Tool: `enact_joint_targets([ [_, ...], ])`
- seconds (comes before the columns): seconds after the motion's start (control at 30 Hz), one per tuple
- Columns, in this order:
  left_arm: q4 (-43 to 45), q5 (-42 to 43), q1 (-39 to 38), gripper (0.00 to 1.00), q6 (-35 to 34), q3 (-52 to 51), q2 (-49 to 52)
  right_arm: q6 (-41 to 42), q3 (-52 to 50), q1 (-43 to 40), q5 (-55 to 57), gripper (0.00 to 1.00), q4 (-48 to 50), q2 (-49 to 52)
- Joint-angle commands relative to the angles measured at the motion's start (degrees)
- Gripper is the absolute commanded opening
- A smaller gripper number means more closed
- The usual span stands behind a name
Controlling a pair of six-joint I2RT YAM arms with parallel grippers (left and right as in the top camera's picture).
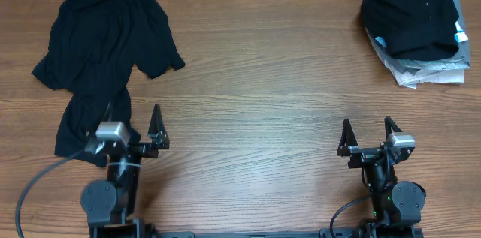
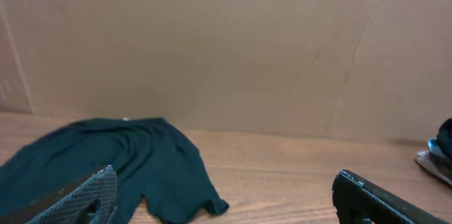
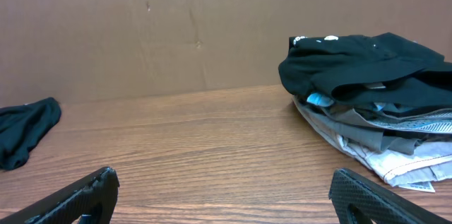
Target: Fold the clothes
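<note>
Posture: left gripper (image 1: 133,122) and right gripper (image 1: 367,127) hover above the near edge of the table (image 1: 263,88), each spread wide and holding nothing, apparently ready to reach forward. One black shirt (image 1: 105,35) lies crumpled and unfolded at the table's far-left corner, its lower end trailing beneath the left gripper. A second black shirt (image 1: 409,13), white logo showing, tops the folded pile (image 1: 425,73) at the table's far-right corner.

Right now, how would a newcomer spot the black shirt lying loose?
On the table, look to the left side, ahead of the left gripper. The loose black shirt sprawls there crumpled and alone; the other black shirt sits atop a folded pile at right.
</note>
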Motion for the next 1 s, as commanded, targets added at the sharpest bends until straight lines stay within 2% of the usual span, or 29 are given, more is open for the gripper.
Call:
enact_joint_targets([
  [0.0,1.55,1.36,1.27,1.0,-0.59,-3.96,-5.51,0.44,-0.59,0.28,0.33,1.0,0.26,-0.5],
  [0.27,3.54,1.31,1.84,1.0,-0.15,-10.84,-13.75,0.46,-0.59,0.28,0.33,1.0,0.26,-0.5],
  [0.53,-4.92,0.66,1.81,1.0,0.76,-10.84,-16.31,0.44,-0.59,0.28,0.33,1.0,0.26,-0.5],
  [0.67,-13.94,0.68,1.81,1.0,1.38,-10.84,-16.31,0.46,-0.59,0.28,0.33,1.0,0.26,-0.5],
  [0.97,-13.86,0.42,1.81,1.0,2.45,-10.84,-16.2,0.44,-0.59,0.28,0.33,1.0,0.26,-0.5],
])
